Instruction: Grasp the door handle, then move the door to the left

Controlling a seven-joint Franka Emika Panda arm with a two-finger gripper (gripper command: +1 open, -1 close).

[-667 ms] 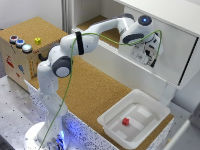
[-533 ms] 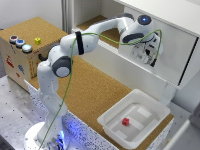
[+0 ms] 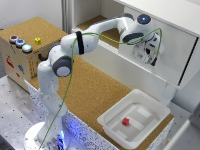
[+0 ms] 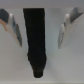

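OK, the exterior view is showing the arm reaching across the cork-topped desk [image 3: 100,95] with the pincer [image 3: 150,56] sitting against the face of the door [image 3: 172,47], the white panel under the cabinet top slab [image 3: 165,12], toward the exterior view's right. From there I cannot tell the finger gap or see the handle; the wrist is blocking it. The wrist view is filling that in: the dark vertical handle [image 4: 36,40] is running between the two fingers [image 4: 64,31], white door behind it, and the pincer is spread, with a gap showing on each side of the bar. Only the exterior view is showing the white tray [image 3: 111,120] with a red cube [image 3: 126,121], lying on the desk well apart from the door.
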